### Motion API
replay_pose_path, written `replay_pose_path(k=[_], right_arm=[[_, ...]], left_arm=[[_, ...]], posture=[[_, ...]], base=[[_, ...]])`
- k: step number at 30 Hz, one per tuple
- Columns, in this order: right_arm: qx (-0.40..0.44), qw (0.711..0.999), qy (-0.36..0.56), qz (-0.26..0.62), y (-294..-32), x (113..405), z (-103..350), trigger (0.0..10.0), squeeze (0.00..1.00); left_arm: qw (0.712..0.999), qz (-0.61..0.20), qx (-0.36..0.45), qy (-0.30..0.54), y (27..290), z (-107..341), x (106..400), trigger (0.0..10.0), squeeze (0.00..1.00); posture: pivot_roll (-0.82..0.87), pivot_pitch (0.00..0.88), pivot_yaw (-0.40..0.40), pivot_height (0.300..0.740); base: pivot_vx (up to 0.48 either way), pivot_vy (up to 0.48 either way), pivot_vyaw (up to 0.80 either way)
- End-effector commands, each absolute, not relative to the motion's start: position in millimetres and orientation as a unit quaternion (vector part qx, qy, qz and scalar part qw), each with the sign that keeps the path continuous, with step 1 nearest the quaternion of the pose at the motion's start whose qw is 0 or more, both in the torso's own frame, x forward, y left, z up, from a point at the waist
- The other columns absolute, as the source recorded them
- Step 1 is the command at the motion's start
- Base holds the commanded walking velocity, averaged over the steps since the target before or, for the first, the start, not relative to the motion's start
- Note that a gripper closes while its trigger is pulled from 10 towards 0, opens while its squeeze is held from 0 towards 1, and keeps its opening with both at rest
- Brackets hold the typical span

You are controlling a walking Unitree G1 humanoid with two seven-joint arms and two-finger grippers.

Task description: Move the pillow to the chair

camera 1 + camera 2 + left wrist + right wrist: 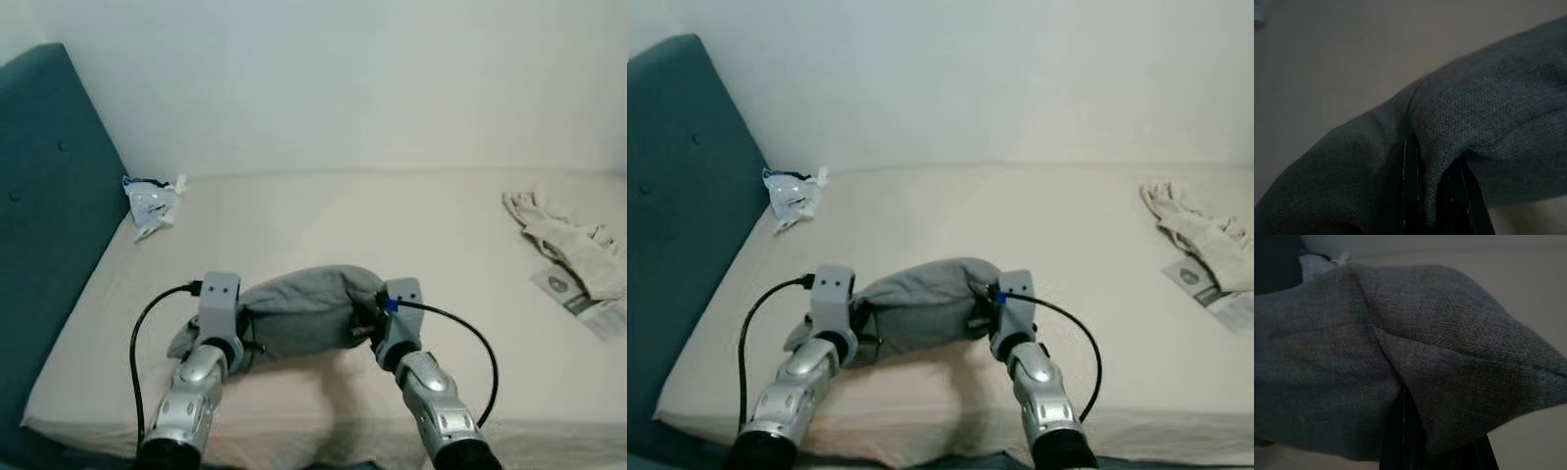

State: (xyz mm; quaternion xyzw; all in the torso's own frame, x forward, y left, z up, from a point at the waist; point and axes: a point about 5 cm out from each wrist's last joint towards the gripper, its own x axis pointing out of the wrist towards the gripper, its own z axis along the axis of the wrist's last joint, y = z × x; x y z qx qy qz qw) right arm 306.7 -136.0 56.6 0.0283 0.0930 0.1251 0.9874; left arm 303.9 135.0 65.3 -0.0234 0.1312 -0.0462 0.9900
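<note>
A grey fabric pillow [304,308] is held up above the beige bed [392,225] near its front edge, bunched between my two arms. My left gripper [245,328] is shut on the pillow's left end. In the left wrist view its black fingers [1410,196] pinch a fold of the grey cloth [1474,127]. My right gripper [364,318] is shut on the pillow's right end, and the right wrist view has the grey cloth [1415,342] gathered around its fingers [1400,431]. The fingertips are buried in the fabric.
A teal padded headboard [44,225] rises along the left side. A crumpled white plastic bag [152,204] lies by it at the bed's far left corner. At the right edge lie a beige cloth [568,240] and a printed paper [578,294]. A pale wall is behind.
</note>
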Motion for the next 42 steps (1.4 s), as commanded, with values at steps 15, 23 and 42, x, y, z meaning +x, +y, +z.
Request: replay_pose_path(k=[15,23,42], right_arm=[[0.039,0.985,0.112,0.122,-136.9,298.6,49.5,10.0,0.0],[0.041,0.985,0.115,0.123,-135.6,297.9,48.2,10.0,0.0],[0.047,0.984,0.12,0.122,-131.1,296.1,43.9,10.0,0.0]], left_arm=[[0.991,-0.047,-0.021,0.127,141.4,74.7,306.2,10.0,0.0],[0.99,-0.05,-0.004,0.128,140.9,75.3,308.5,10.0,0.0],[0.99,-0.056,0.025,0.13,140.5,73.1,310.1,10.0,0.0]], posture=[[-0.01,0.097,0.032,0.74],[0.0,0.081,0.036,0.74],[0.01,0.062,0.051,0.74]], base=[[0.0,-0.015,0.0],[0.0,0.12,0.0],[0.0,0.12,0.0]])
